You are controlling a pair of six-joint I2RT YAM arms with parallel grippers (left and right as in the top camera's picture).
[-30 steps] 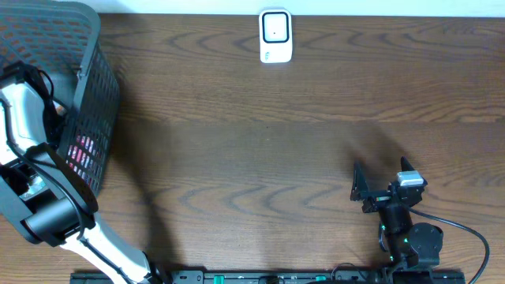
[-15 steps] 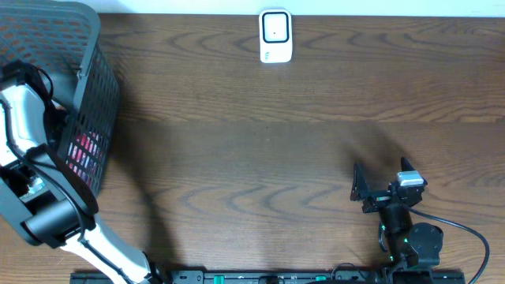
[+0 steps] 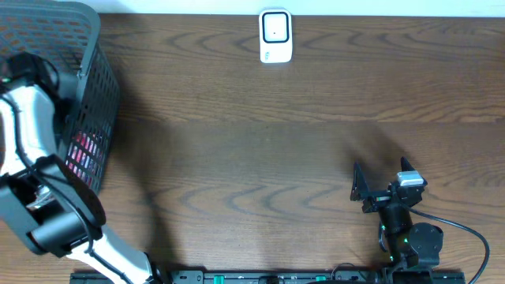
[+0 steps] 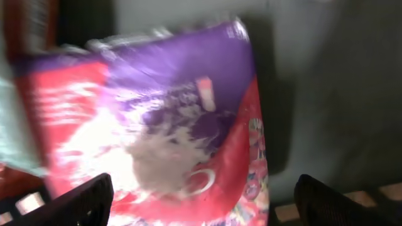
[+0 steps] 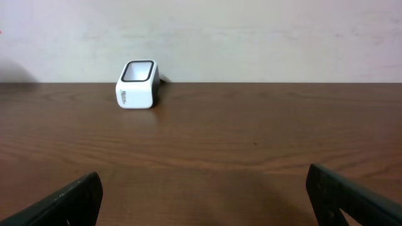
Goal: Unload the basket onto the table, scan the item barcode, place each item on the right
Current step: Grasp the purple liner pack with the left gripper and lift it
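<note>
you're hovering the left gripper (image 4: 207,199), jaws spread wide and holding nothing, inside the basket (image 3: 88,47) right over the bag (image 4: 157,125), which is lying dead ahead between the fingers, far from the open, empty right gripper (image 3: 381,183).

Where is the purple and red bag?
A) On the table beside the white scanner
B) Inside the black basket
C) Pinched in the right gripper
B: the purple and red bag lies inside the black mesh basket, and its red shows through the basket wall from overhead.
</note>
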